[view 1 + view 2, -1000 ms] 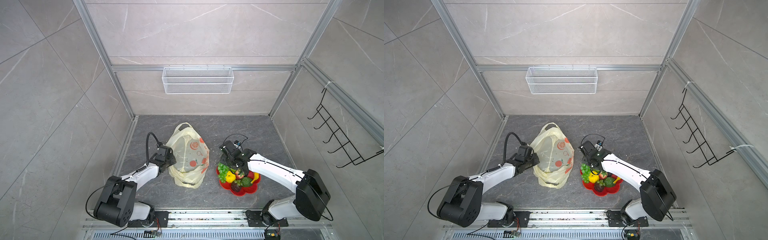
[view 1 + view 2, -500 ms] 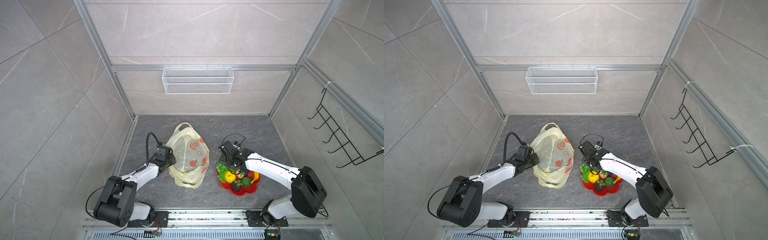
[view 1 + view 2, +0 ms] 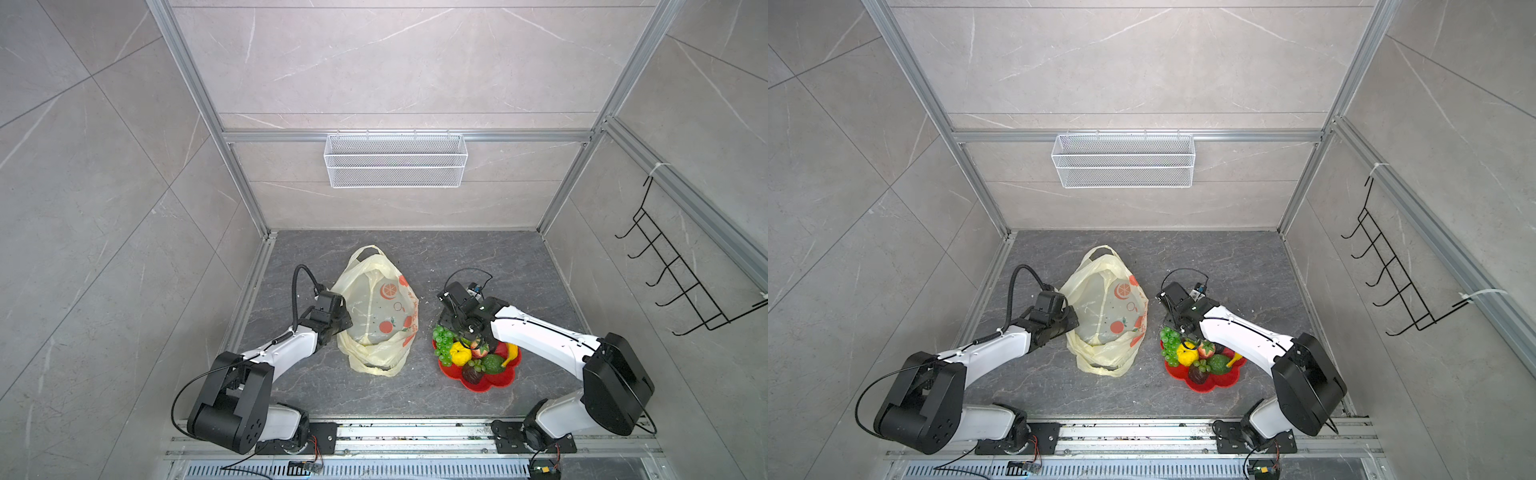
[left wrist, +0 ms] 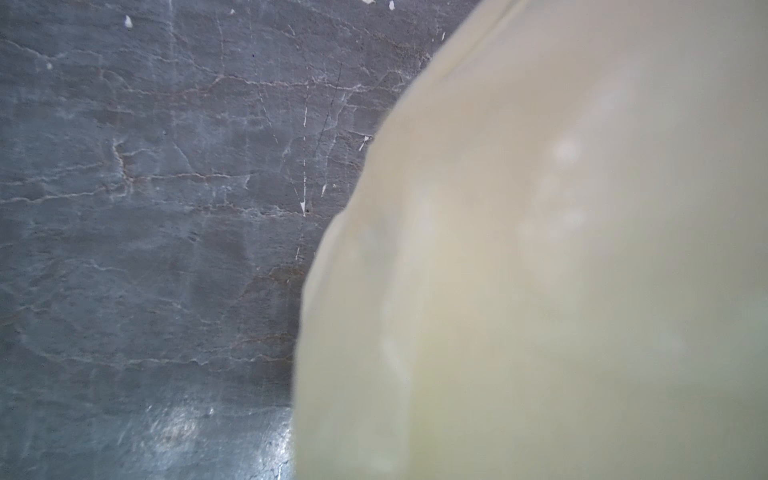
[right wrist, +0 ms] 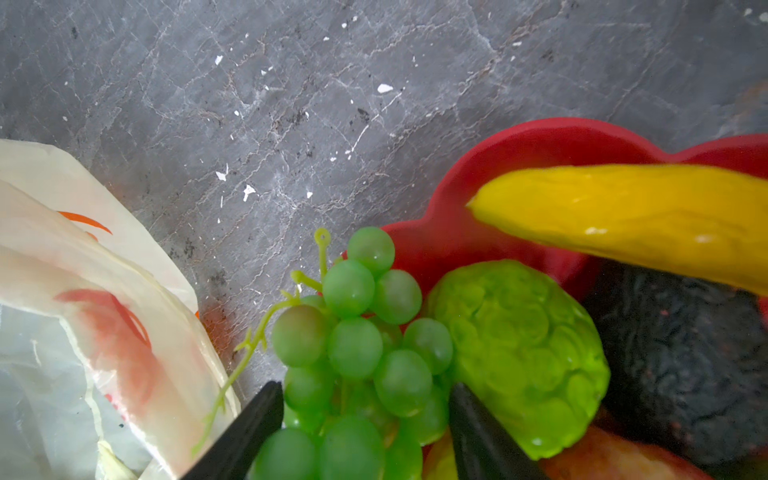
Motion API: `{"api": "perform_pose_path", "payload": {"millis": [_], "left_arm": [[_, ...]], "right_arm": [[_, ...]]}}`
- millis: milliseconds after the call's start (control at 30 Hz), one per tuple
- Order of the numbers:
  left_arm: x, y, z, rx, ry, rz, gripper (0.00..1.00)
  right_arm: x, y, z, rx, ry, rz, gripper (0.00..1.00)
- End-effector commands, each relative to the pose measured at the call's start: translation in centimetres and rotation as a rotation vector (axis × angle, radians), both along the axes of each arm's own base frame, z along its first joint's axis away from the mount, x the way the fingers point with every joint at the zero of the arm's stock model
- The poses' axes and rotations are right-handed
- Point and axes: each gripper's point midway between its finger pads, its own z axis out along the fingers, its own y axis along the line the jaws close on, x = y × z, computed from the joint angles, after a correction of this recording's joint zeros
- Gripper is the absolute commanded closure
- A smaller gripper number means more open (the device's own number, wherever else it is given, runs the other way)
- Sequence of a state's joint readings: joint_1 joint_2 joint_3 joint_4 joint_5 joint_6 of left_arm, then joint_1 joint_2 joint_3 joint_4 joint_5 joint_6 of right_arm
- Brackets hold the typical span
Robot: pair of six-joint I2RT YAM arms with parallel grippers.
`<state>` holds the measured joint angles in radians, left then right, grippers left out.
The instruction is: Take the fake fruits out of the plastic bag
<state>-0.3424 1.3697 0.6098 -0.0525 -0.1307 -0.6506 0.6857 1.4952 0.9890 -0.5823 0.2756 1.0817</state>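
The right claw [image 5: 365, 388] was found parted astride the green grape bunch [image 5: 349, 291]. The bunch lay at the edge of the red flower-shaped plate [image 5: 540, 141], beside a bumpy green fruit [image 5: 519, 353] and the banana [image 5: 623, 216]. Release was judged to be the step in hand. The fingers were best spread clear of grapes and stem, then raised straight up, lest the bunch be dragged onto the desk [image 5: 291, 104]. The left claw [image 3: 340, 324] was closed, seemingly pinched on the plastic bag [image 3: 374, 307], in which no fruit was made out.
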Motion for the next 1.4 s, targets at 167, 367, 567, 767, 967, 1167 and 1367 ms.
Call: {"api": "perform_pose_path", "payload": {"millis": [167, 367, 567, 767, 967, 1167, 1367], "left_arm": [[0.9, 0.1, 1.1, 0.018, -0.029, -0.011, 0.94], [1.2, -0.4, 1.0, 0.023, -0.021, -0.042, 0.95], [2.6, -1.7, 1.1, 0.037, 0.018, -0.088, 0.95], [6.5, -3.9, 3.1, 0.126, 0.033, -0.158, 0.94], [13.6, -8.7, 6.4, 0.214, -0.019, -0.369, 0.93], [18.8, -14.6, 8.2, 0.373, -0.095, -0.648, 0.91], [22.6, -17.9, 8.8, 0.521, -0.165, -0.793, 0.8]], "right_arm": [[-0.1, -0.4, 0.5, -0.021, -0.002, 0.03, 0.33], [0.2, 0.2, 1.9, 0.003, -0.031, 0.069, 0.22], [0.2, -0.1, 4.1, -0.011, -0.073, 0.11, 0.09], [-0.1, -0.5, 7.8, 0.0, -0.158, 0.182, 0.09], [-1.8, -5.2, 11.1, -0.134, -0.252, 0.147, 0.08], [-5.0, -11.2, 12.3, -0.239, -0.292, 0.019, 0.02], [-8.5, -15.4, 9.4, -0.251, -0.2, -0.109, 0.0]]}}
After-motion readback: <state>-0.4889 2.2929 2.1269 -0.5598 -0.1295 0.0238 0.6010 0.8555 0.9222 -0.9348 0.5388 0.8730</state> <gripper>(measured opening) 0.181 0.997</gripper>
